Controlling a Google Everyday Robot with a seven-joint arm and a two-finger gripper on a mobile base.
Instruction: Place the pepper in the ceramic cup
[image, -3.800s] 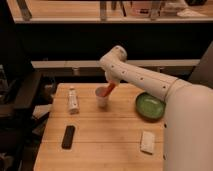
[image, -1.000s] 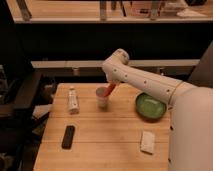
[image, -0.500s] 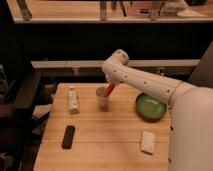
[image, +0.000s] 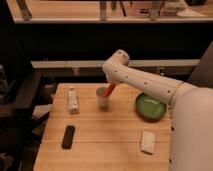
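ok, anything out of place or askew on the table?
Only the pepper: it sits tilted in the cup, its upper end out past the rim. The end effector is by its upper end. Nothing spilled.

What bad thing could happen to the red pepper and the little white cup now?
The tapered red-orange pepper leans over the rim of the small white ceramic cup, so it might slide out onto the wooden table. The gripper sits just above the cup, mostly hidden by the arm; pulling away could tip the cup toward the white tube-like bottle.

Single camera high behind arm, facing down onto table; end effector mid-distance.
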